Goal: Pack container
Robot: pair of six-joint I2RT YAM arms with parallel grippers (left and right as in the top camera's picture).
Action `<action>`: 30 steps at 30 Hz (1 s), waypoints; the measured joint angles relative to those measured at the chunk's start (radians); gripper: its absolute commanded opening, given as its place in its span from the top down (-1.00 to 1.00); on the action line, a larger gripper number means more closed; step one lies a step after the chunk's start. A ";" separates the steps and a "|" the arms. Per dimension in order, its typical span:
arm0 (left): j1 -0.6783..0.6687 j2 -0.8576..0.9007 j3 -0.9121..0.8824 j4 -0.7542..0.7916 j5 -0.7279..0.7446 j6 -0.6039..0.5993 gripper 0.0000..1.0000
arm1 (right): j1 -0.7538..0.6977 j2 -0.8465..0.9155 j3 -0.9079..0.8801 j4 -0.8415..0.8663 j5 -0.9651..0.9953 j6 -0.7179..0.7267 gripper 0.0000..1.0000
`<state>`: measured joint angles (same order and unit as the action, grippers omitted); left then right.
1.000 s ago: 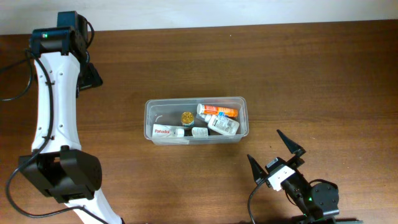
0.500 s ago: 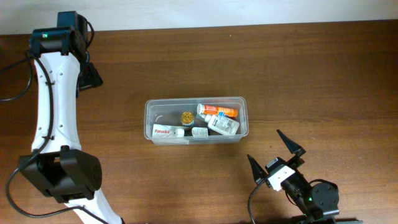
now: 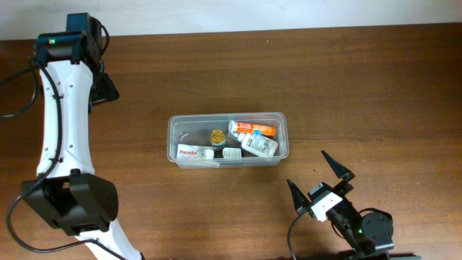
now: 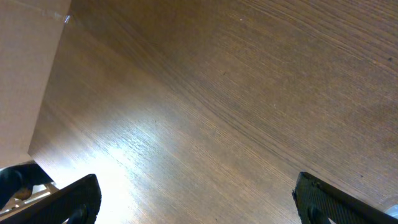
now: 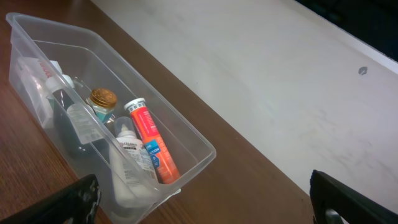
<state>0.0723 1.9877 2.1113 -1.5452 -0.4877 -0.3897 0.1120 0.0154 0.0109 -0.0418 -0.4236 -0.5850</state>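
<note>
A: How does the right gripper (image 3: 305,167) stand?

B: Its jaws are spread wide and hold nothing. It sits near the front edge of the table (image 3: 375,79), just off the near right corner of the container (image 3: 189,134) and not touching it.

A: And the left gripper (image 4: 196,186)?

B: It is also wide and empty, over bare wood at the back left, well apart from the container.

A: Where is the container?

B: It is about mid-table, long side across and upright, with its top open. Inside lie a Panadol box (image 3: 189,152), a gold-capped jar (image 3: 216,136), an orange tube (image 3: 254,128) and a white bottle (image 3: 260,144).

A: How would it handle?

B: It is probably light. The clear walls look thin, so they likely flex under a pinch, and the smooth plastic may slip. The rim looks the stiffest part, so a jaw over the rim at a short end wall seems the safest hold. The things inside lie loose and would likely slide if it tips.

A: Is any writing readable?

B: "Panadol" in red on white, on the box. The tube and bottle carry print, but it is too small to read.
</note>
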 measured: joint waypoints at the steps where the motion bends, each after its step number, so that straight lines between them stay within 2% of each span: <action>1: 0.000 0.000 0.000 0.000 0.000 0.000 -0.99 | 0.000 0.000 0.000 0.000 0.000 0.000 -0.97; 12: 0.000 -0.003 0.000 0.001 0.001 0.000 -0.99 | 0.000 0.000 0.000 0.000 0.000 0.000 -0.97; 16: -0.006 -0.063 -0.007 0.004 0.005 0.000 -0.99 | 0.000 0.000 0.000 0.000 0.000 0.000 -0.97; 21: -0.033 -0.313 -0.008 0.009 0.005 0.000 -0.99 | 0.000 0.000 0.000 0.000 0.000 0.000 -0.97; 30: -0.048 -0.943 0.010 0.011 0.004 0.000 -0.99 | 0.000 0.000 0.000 0.000 0.000 0.000 -0.97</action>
<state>0.0246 1.0443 2.1208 -1.5345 -0.4835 -0.3901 0.1120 0.0154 0.0109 -0.0422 -0.4232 -0.5846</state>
